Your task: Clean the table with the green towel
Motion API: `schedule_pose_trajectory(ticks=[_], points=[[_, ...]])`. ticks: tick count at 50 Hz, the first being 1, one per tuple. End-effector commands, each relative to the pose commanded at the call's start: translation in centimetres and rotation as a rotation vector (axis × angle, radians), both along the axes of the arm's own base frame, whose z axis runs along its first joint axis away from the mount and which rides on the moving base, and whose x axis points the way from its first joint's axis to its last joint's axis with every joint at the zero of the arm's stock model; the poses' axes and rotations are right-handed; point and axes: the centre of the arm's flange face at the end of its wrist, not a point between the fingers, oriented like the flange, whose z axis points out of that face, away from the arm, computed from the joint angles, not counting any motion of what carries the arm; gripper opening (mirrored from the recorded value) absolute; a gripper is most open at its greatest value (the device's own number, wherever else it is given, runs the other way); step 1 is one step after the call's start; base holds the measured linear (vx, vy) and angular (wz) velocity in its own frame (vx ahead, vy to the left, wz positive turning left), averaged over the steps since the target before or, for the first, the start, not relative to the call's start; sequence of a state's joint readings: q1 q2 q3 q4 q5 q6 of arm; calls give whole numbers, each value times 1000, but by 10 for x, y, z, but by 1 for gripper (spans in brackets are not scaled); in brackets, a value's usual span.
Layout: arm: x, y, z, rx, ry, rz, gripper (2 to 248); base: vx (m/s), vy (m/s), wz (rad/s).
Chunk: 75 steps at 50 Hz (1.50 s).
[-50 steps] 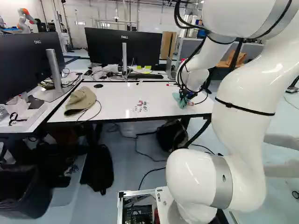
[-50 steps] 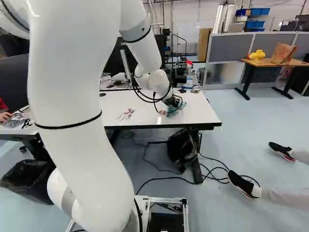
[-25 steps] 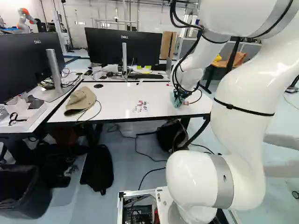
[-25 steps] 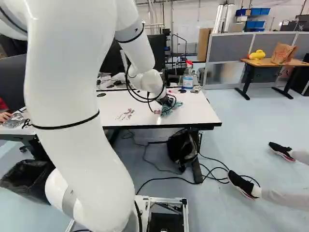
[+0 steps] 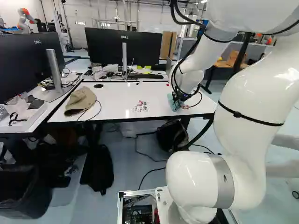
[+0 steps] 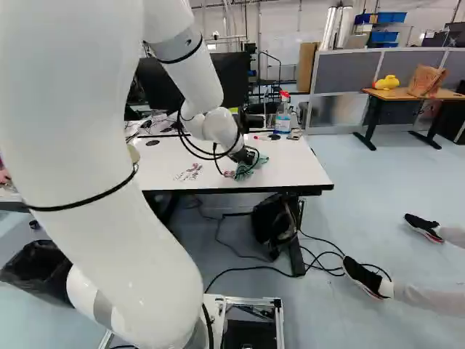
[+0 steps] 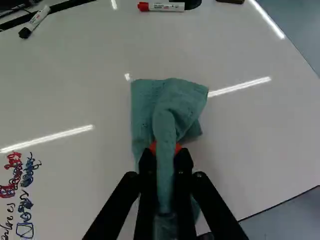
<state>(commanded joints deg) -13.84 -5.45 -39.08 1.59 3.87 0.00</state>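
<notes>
Over the right part of the white table [image 5: 122,112], the gripper [image 5: 177,97] points down in the left base view. The green towel [image 5: 173,103] hangs from it, low at the tabletop; whether it presses on the surface I cannot tell. In the wrist view both fingers of the gripper [image 7: 166,150] pinch a fold of the towel [image 7: 147,97], whose bunched end spreads ahead of the fingertips. Red and dark handwriting [image 7: 19,182] lies on the table off to one side of the gripper, apart from the towel; it also shows as small marks [image 5: 140,106] mid-table.
A cap [image 5: 81,101] with a cable lies at the table's left end. Monitors [image 5: 124,46] stand behind. Markers [image 7: 162,6] lie ahead of the towel near the far edge, and a spray bottle [image 6: 282,115] stands at the back. Another robot [image 5: 25,19] is far off.
The arm has swung a little toward the written marks and the table's near edge, carrying the gripped towel along. The base and the marks have not moved.
</notes>
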Motion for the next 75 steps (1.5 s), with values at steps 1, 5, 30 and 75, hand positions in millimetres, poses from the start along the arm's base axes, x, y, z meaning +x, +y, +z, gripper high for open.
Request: schedule_pose_trajectory(ticks=[1, 5, 30, 75], points=[[-2, 0, 0, 0, 0, -1, 42, 0, 0, 0], [-10, 0, 0, 0, 2, -5, 42, 0, 0, 0], [-50, -19, -1, 2, 6, -75, 42, 0, 0, 0], [-51, -1, 29, -17, -65, -34, 42, 0, 0, 0]])
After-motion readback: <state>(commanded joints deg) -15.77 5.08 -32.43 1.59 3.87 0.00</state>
